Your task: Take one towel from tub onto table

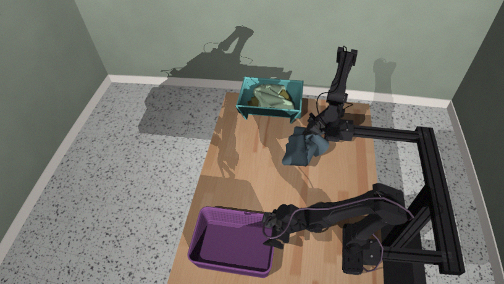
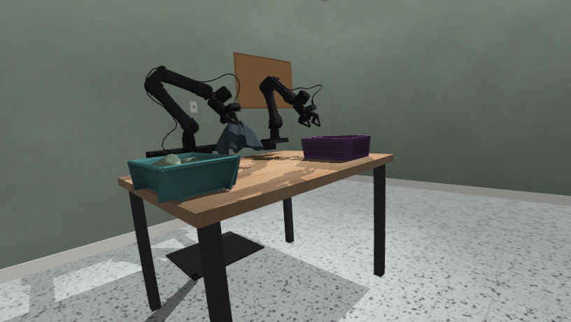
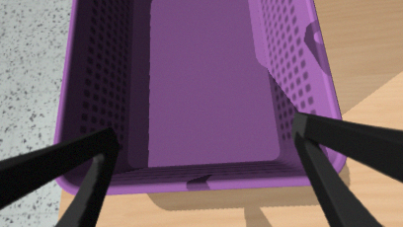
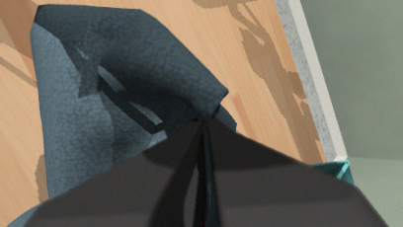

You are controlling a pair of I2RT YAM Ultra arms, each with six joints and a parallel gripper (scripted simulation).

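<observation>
A blue-grey towel (image 1: 298,151) (image 2: 238,138) (image 4: 64,109) hangs folded from my right gripper (image 1: 307,132) (image 2: 235,122) (image 4: 205,126), which is shut on it. It is over the table beside the tub; whether its lowest corner touches the table is unclear. The teal tub (image 1: 270,112) (image 2: 199,180) stands flat at the table's end. In it lie a pale green towel (image 1: 268,96) (image 2: 171,159) and, mostly beneath, an ochre towel (image 1: 285,94); neither hangs outside. My left gripper (image 1: 267,231) (image 2: 313,125) (image 3: 201,130) is open and empty above one end of the purple basket.
The purple basket (image 1: 231,270) (image 2: 334,148) (image 3: 237,186) is empty and stands at the other end of the wooden table (image 1: 338,169) (image 2: 276,171). A black frame (image 1: 437,197) carries both arms along one long side. Bare wood lies between the tub and the basket.
</observation>
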